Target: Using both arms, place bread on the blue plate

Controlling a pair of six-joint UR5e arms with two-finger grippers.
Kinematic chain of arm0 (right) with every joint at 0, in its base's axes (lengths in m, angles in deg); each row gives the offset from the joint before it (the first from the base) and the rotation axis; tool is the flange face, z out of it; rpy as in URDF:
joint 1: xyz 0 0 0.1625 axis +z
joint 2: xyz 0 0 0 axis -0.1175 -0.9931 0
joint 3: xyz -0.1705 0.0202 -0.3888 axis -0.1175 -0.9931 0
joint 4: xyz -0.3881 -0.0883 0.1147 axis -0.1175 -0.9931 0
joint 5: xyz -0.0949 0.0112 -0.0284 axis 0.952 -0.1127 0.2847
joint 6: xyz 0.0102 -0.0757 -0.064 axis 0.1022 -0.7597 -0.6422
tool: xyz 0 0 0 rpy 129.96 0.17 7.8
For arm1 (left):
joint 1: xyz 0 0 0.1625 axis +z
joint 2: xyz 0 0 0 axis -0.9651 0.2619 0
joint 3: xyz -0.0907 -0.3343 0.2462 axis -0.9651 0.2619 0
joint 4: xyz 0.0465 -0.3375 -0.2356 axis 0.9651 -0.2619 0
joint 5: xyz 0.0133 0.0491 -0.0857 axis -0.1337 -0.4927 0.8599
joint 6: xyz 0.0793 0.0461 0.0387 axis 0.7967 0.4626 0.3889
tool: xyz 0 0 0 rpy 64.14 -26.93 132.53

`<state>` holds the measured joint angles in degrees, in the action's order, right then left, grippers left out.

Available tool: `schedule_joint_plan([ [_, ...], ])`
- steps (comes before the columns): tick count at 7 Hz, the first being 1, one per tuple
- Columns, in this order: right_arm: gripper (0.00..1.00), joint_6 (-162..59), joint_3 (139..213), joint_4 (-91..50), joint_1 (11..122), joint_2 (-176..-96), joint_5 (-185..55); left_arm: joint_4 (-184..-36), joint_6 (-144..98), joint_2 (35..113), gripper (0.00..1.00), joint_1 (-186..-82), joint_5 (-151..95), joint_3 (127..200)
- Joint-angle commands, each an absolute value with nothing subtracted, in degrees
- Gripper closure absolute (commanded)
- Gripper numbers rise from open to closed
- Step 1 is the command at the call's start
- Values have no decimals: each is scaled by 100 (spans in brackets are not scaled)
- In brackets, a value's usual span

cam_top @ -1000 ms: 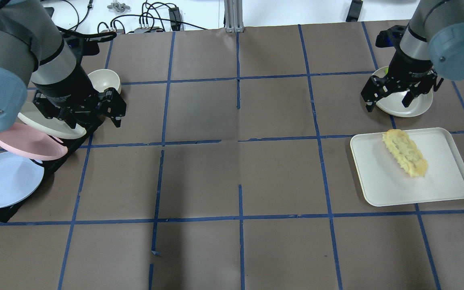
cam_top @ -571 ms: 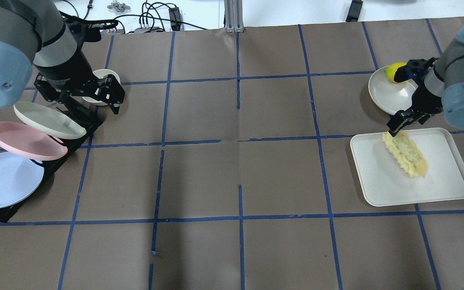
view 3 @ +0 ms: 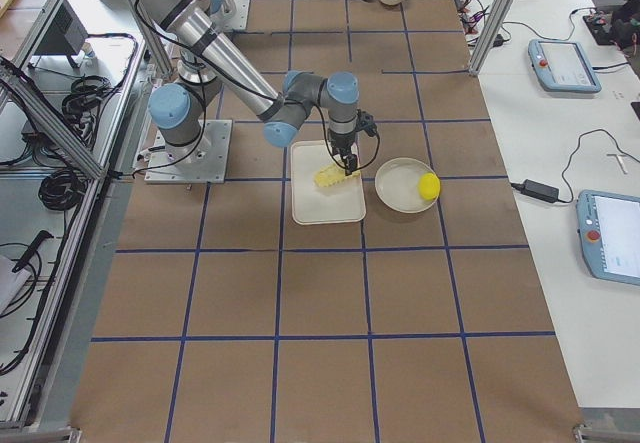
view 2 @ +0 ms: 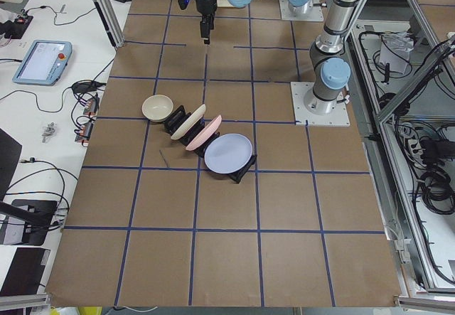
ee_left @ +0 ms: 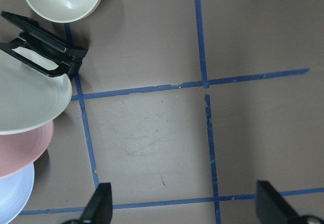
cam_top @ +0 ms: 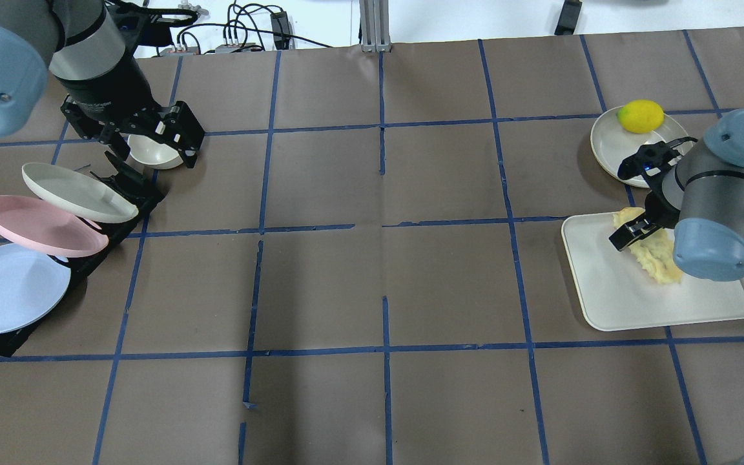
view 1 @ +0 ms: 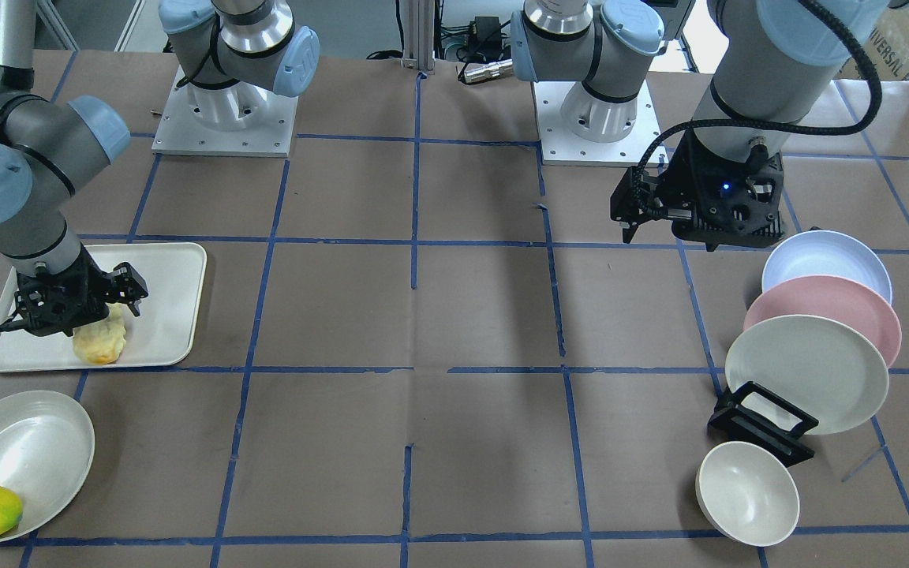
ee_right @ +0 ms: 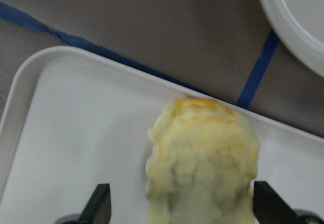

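The bread (cam_top: 655, 259) lies diagonally on a white tray (cam_top: 604, 303) at the right; it also shows in the front view (view 1: 99, 345) and fills the right wrist view (ee_right: 202, 153). My right gripper (cam_top: 642, 240) is low over the loaf's far end, open, with one finger on each side (ee_right: 185, 206). The blue plate (cam_top: 7, 290) leans in a black rack at the left, nearest the robot, and shows in the front view (view 1: 825, 264). My left gripper (cam_top: 146, 143) is open and empty, up above bare table beside the rack (ee_left: 185, 206).
A pink plate (cam_top: 36, 226) and a cream plate (cam_top: 75, 190) lean in the same rack. A cream bowl (view 1: 746, 493) sits past the rack's far end. A white dish (cam_top: 611, 152) with a yellow lemon (cam_top: 640, 116) stands beyond the tray.
My right gripper has moved from over the white dish down to the bread and now straddles its far end. My left gripper has shifted away from the robot, over bare table.
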<state>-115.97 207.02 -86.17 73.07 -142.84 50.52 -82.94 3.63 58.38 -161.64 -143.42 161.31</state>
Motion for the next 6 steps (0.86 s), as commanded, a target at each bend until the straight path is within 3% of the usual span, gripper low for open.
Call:
schedule_joint_plan([
  [1,11,-11631,20860,-8953,7293,-14290,5057,-8308,486,5776,0,-16069,-14306,16257],
  [2,59,-11614,20860,-8963,7276,-14299,5084,-8264,416,5758,0,-15999,-14288,16276],
  [3,83,-11605,20860,-8954,7232,-14334,5093,-8272,424,5706,0,-15920,-14271,16276],
  [4,91,-11596,20808,-8893,7223,-14369,5093,-8290,485,5688,0,-15815,-14271,16285],
  [6,91,-11518,20545,-8360,7231,-14562,5110,-8334,512,5556,1,-15630,-14288,16310],
])
